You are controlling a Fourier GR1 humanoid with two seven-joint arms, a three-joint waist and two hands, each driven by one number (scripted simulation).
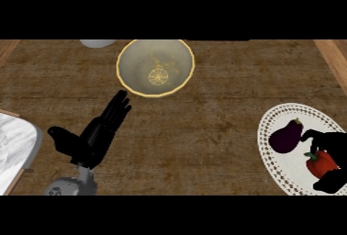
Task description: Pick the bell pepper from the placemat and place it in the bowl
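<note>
Red bell pepper (320, 164) part-hidden inside curled right robot hand (335, 142).

This looks like a home kitchen. A brown, rough-textured counter top (203, 128) carries a round beige bowl with a yellow rim (141, 58) at 12 o'clock. At 4 o'clock lies an oval white lace-edged placemat (284, 114) with 2 vegetables: a dark purple aubergine (286, 136) and a red bell pepper (320, 164).

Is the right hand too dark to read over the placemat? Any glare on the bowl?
Head view: the right hand is a flat black silhouette over the placemat, hiding part of the bell pepper; same view, the bowl shows a soft sheen, no hard glare.
</note>
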